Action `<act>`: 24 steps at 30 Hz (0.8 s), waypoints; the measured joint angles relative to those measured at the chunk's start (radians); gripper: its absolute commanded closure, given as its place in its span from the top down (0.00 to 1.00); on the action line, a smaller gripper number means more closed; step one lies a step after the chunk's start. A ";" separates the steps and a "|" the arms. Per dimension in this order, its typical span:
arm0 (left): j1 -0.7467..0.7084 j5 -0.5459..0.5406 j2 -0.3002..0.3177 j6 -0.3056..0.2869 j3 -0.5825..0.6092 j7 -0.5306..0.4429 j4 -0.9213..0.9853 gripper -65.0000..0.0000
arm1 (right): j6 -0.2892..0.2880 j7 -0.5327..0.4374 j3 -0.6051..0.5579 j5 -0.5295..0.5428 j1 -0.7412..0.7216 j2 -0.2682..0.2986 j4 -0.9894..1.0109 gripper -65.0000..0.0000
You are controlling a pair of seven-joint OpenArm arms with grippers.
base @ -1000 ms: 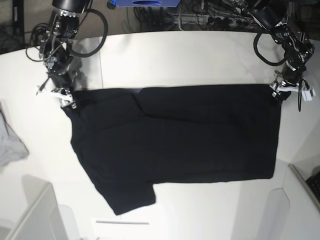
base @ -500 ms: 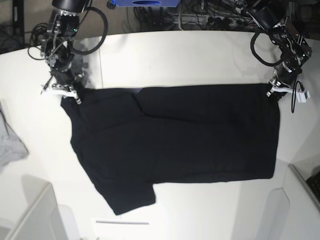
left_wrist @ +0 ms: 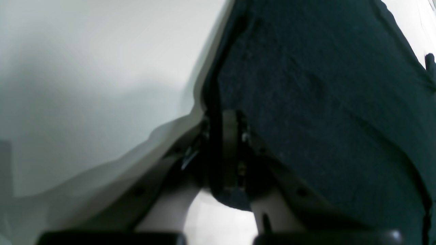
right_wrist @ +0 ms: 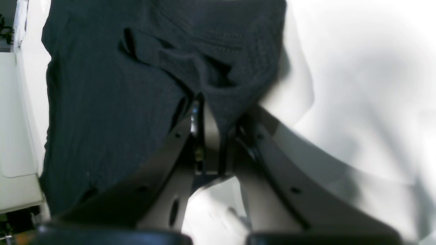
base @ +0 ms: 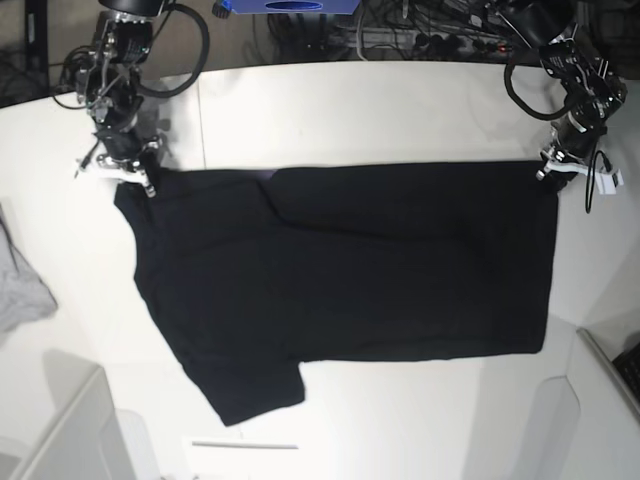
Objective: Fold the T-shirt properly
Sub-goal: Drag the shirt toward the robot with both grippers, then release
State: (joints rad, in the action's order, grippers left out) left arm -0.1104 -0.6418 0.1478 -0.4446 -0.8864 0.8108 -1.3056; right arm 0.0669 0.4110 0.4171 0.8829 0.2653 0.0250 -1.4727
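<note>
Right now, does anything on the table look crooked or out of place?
The T-shirt lies mostly flat, but the sleeve end near the right pincer slants and is bunched, as the right wrist view shows. A small grey cloth hangs at the table's edge. Nothing looks damaged.

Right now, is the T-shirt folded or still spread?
Partly folded: the T-shirt lies flat on the table, with one long side and its sleeve doubled over.

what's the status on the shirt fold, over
Left gripper and right gripper shut on the T-shirt top corners. Shirt partly folded, one long side and its sleeve doubled over. Grey cloth lies apart, not in the way.
</note>
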 measured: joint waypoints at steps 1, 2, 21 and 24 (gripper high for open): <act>-0.009 -0.002 0.000 0.000 0.001 0.001 -0.009 0.00 | 0.000 0.000 0.000 -0.001 0.008 0.000 -0.010 0.00; -0.019 0.005 0.000 0.001 0.002 0.006 -0.023 0.00 | 0.002 0.004 0.000 -0.002 0.020 0.000 -0.021 0.00; -0.239 0.016 -0.009 0.007 0.003 0.032 -0.208 0.00 | 0.019 0.022 0.000 -0.014 0.175 -0.001 -0.145 0.00; -0.256 0.014 -0.010 0.007 0.001 0.031 -0.213 0.00 | 0.018 0.022 0.000 -0.011 0.199 -0.001 -0.160 0.00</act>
State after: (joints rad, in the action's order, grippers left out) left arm -0.3660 -0.6273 0.1383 -0.4374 -0.8852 0.8413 -1.5188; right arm 0.0849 0.4328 0.4171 0.8719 0.4641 0.0242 -1.6329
